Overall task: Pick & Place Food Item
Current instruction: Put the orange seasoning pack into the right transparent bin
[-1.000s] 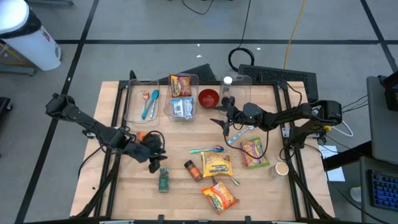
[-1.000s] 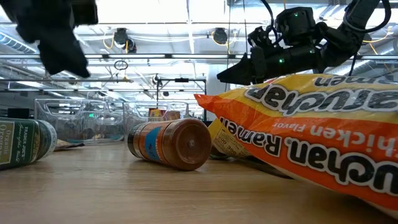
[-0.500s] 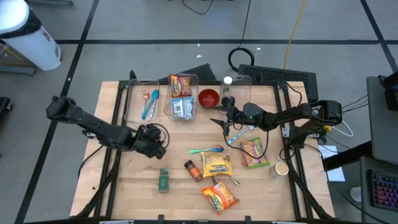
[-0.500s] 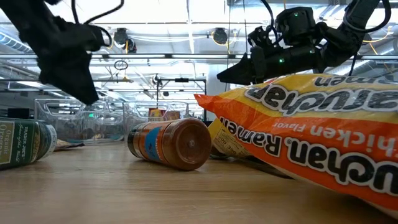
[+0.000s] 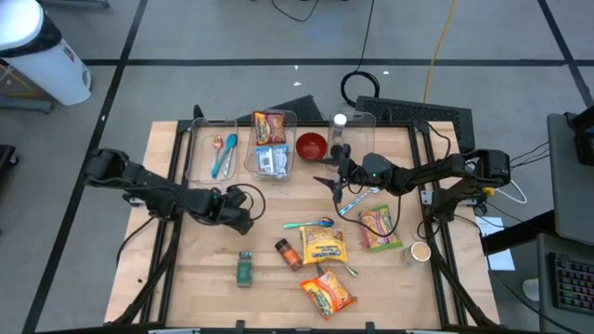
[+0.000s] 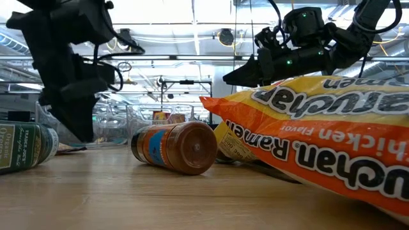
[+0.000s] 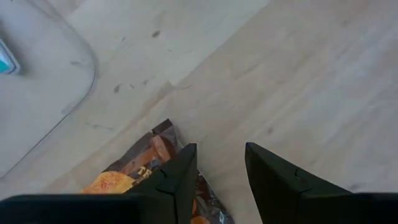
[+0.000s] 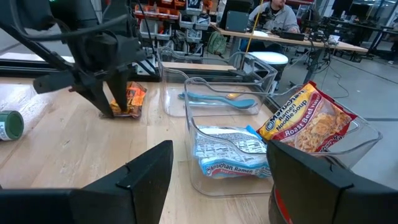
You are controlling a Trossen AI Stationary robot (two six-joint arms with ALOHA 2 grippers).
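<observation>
Position of the left claw (image 5: 243, 215): low over the wooden table (image 5: 186, 278), left of centre, just in front of the clear utensil bin (image 5: 212, 151). Its two fingers (image 7: 180, 180) stand moderately apart and hold nothing. A small orange snack packet (image 7: 134, 174) lies flat on the table directly under the finger on the bin side, with most of the packet extending out from that finger toward the bin; the other finger is over bare wood. In the right wrist view the same packet (image 8: 130, 99) sits at the tip of the left claw (image 8: 112, 102). Whether the finger touches the packet cannot be determined.

The right claw (image 5: 336, 181) hangs above the table right of centre, beside the red bowl (image 5: 311, 146), jaws parted and empty.

Two ramen packs occupy the second clear bin (image 5: 272, 144). A green spice jar (image 5: 244, 268) and a brown spice jar (image 5: 288, 253) lie on their sides nearer the front edge.
</observation>
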